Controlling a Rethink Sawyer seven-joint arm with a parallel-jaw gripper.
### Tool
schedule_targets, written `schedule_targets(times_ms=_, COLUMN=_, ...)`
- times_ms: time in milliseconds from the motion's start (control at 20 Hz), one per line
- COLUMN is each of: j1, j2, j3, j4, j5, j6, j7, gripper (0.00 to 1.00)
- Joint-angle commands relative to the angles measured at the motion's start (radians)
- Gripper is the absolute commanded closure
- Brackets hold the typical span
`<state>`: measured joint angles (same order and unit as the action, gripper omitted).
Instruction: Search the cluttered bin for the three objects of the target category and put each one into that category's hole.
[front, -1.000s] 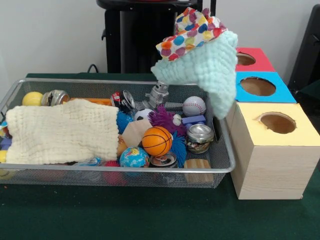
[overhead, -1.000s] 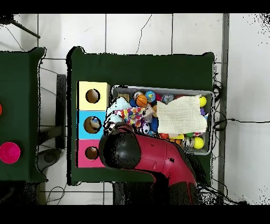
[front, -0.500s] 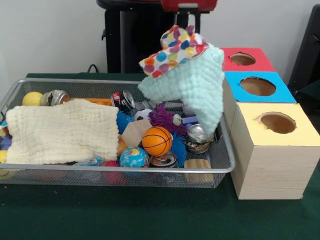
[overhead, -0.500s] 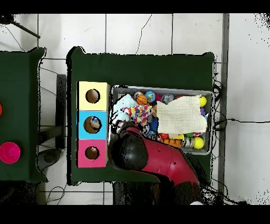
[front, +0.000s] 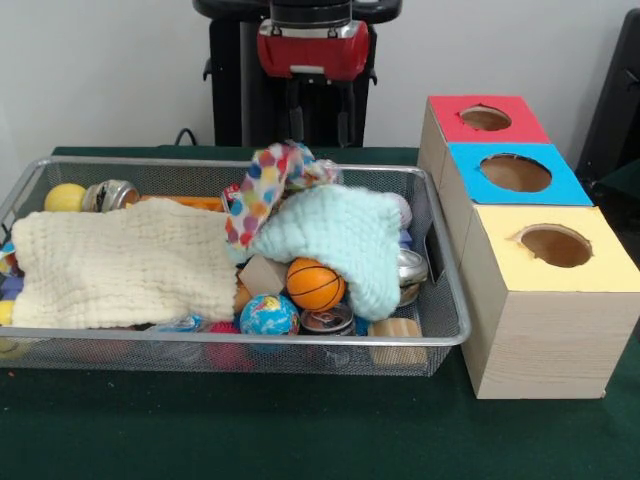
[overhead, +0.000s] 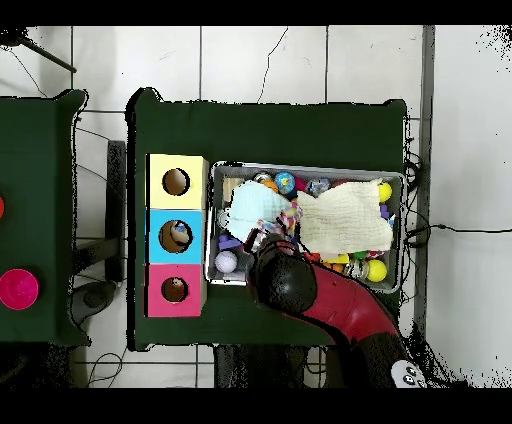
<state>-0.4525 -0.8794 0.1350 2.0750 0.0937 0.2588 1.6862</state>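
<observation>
I see the arm's red head (front: 314, 45) above the wire bin (front: 446, 330), and my gripper stands open and empty. Below it the mint cloth (front: 335, 240) and dotted cloth (front: 258, 190) lie on the clutter, beside the cream cloth (front: 120, 265). An orange basketball (front: 314, 284) peeks out beneath the mint one.

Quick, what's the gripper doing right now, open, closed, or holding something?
Gripper: open and empty. The arm sits behind the bin and its fingers are apart; the mint cloth lies in the bin.
</observation>
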Motion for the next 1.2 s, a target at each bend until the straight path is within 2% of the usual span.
schedule_targets(times_ms=50, j1=-0.019, j2=0.039, j3=0.094, j4=0.010, j5=-0.038, j6=-0.027, j7=0.086, gripper=0.00)
schedule_targets(times_ms=300, j1=-0.019, j2=0.039, j3=0.096, j4=0.007, j5=-0.038, j6=-0.040, j7=0.093, gripper=0.00)
schedule_targets(times_ms=400, j1=0.013, j2=0.030, j3=0.066, j4=0.000, j5=-0.051, j6=-0.071, j7=0.109, gripper=0.00)
schedule_targets(times_ms=450, j1=0.012, j2=0.031, j3=0.077, j4=0.008, j5=-0.038, j6=-0.082, j7=0.126, gripper=0.00)
schedule_targets(times_ms=600, j1=0.038, j2=0.062, j3=0.058, j4=-0.014, j5=-0.030, j6=-0.064, j7=0.136, gripper=0.00)
schedule_targets(times_ms=800, j1=0.006, j2=0.086, j3=0.074, j4=-0.007, j5=-0.053, j6=-0.088, j7=0.108, gripper=0.00)
schedule_targets(times_ms=1050, j1=-0.080, j2=0.079, j3=0.095, j4=-0.010, j5=-0.079, j6=-0.030, j7=0.045, gripper=0.00)
schedule_targets(times_ms=1100, j1=-0.087, j2=0.095, j3=0.090, j4=-0.024, j5=-0.080, j6=-0.004, j7=0.037, gripper=0.00)
schedule_targets(times_ms=1200, j1=-0.110, j2=0.138, j3=0.103, j4=-0.045, j5=-0.098, j6=-0.020, j7=0.024, gripper=0.00)
